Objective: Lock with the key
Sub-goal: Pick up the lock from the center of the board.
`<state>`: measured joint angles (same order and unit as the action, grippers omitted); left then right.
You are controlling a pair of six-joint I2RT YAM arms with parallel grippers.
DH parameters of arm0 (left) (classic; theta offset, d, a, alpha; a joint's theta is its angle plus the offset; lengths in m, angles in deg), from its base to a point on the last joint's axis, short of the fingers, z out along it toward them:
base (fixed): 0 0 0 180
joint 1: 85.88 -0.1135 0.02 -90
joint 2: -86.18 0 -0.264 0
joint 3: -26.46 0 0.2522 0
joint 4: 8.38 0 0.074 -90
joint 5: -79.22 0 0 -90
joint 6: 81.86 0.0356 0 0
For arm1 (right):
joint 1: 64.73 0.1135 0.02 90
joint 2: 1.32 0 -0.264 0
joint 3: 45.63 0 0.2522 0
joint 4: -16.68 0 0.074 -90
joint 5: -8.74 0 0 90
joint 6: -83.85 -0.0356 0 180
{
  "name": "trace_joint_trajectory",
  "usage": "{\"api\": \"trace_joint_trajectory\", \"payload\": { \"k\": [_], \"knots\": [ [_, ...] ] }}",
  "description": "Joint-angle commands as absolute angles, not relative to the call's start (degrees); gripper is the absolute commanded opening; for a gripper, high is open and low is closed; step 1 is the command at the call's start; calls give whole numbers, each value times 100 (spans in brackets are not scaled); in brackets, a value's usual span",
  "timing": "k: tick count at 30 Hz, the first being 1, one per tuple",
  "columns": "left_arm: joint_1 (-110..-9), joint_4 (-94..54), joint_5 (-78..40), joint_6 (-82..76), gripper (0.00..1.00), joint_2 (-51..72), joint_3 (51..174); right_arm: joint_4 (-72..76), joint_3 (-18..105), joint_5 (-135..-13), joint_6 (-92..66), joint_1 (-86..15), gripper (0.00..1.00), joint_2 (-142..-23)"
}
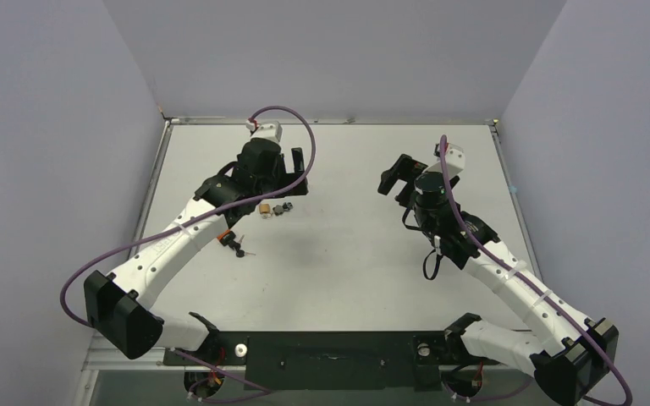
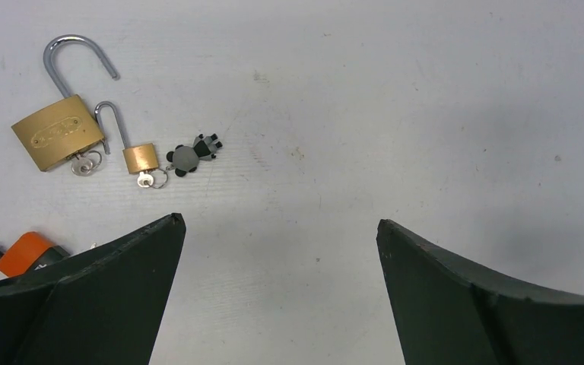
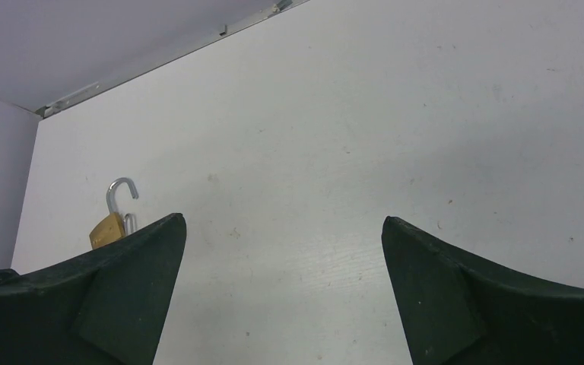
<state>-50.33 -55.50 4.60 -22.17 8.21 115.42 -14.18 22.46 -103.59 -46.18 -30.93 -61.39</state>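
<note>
Left hand (image 2: 280, 224): we note the fingers spread wide with nothing between them, over bare tabletop (image 2: 426, 114). To its left a large brass padlock (image 2: 53, 133) lies flat with its shackle swung open and a key (image 2: 85, 163) at its base. Just beside it we see a small brass padlock (image 2: 141, 157), shackle also open, with a small key (image 2: 147, 180) and a grey charm (image 2: 190, 156). An orange object (image 2: 26, 249) is partly hidden behind the left finger. Right hand (image 3: 284, 220): spread and empty too, well apart from the locks.
</note>
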Motion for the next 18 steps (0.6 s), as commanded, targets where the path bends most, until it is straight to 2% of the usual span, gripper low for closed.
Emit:
{"api": "trace_joint_trajectory", "payload": {
  "k": [1,11,18],
  "knots": [
    [-5097,-5401,451,-2112,98,1087,11555,-1167,2172,-10465,-4511,-3098,96,-6176],
    [-5472,-5377,188,-2154,98,1418,11315,-1008,2289,-10062,-4327,-2996,96,-6653],
    [-6051,-5692,181,-2139,98,1613,11379,-1315,3579,-9769,-3542,-2472,95,-8085]
  ]
}}
